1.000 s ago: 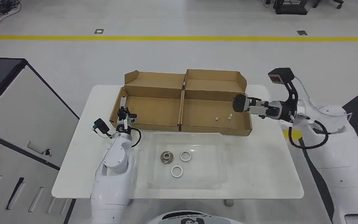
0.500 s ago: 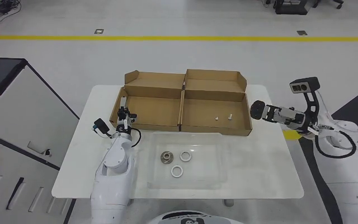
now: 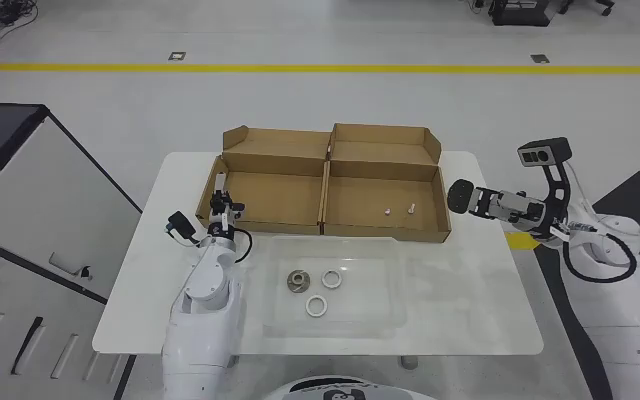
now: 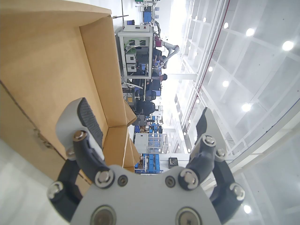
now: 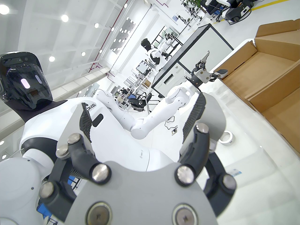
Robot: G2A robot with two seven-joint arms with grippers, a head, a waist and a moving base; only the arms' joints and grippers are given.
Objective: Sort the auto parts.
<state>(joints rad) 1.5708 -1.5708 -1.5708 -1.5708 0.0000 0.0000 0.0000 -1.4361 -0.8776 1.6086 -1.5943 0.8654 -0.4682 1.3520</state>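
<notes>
Two open cardboard boxes stand side by side at the table's back. The left box (image 3: 270, 197) holds nothing; the right box (image 3: 370, 198) holds two small pale bolts (image 3: 398, 210). A clear tray (image 3: 375, 300) in front carries a grey hub (image 3: 296, 281) and two white rings (image 3: 331, 279) (image 3: 317, 305). My left gripper (image 3: 223, 196) (image 4: 143, 118) stands open against the left box's outer side wall (image 4: 46, 59), pointing level toward the back. My right gripper (image 3: 455, 196) (image 5: 141, 113) hangs open and empty just beyond the right box's outer wall.
The right wrist view looks across the table to the left gripper (image 5: 202, 71), a white ring (image 5: 226, 138) and the boxes (image 5: 269, 78). A dark-framed white cabinet (image 3: 50, 200) stands beside the table's left side.
A second ago the right gripper reached over the right box's edge near the bolts; it has drawn back outside the box. The left arm and the parts have stayed put.
</notes>
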